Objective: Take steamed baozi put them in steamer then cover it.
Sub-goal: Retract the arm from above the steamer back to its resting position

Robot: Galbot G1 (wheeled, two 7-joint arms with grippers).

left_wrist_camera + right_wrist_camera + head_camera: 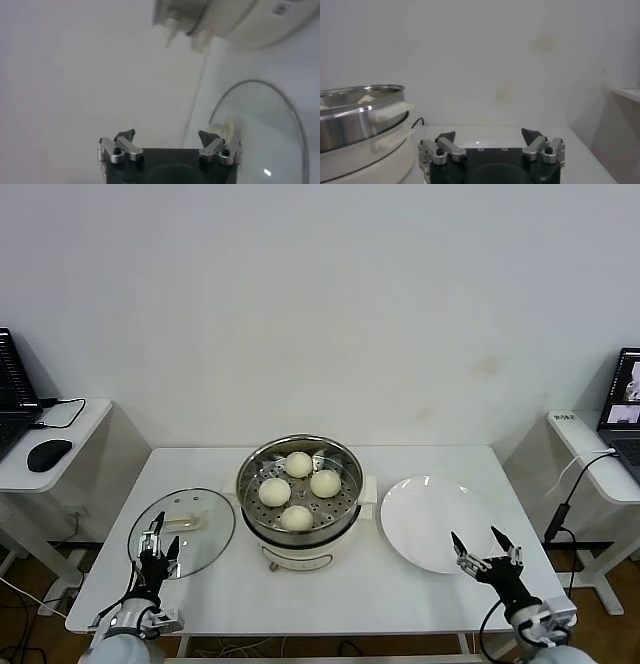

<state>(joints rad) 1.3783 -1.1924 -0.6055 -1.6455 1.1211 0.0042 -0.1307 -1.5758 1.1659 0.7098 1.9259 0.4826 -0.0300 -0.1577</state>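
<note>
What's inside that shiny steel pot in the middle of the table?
Four pale buns sit on a perforated tray inside the steamer. Whatever lies below the tray is hidden. The glass cover lies beside it, off the pot.

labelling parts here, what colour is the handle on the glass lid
Cream, on the clear glass lid with a metal rim; the head view shows it best.

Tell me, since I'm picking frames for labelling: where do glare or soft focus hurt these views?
Head view: even light, sharp, four pale round buns clear in the shiny steel steamer. Left wrist view: the round clear glass lid carries a small glint, and the steamer's cream base is blurred. Right wrist view: the steamer looks soft.
</note>
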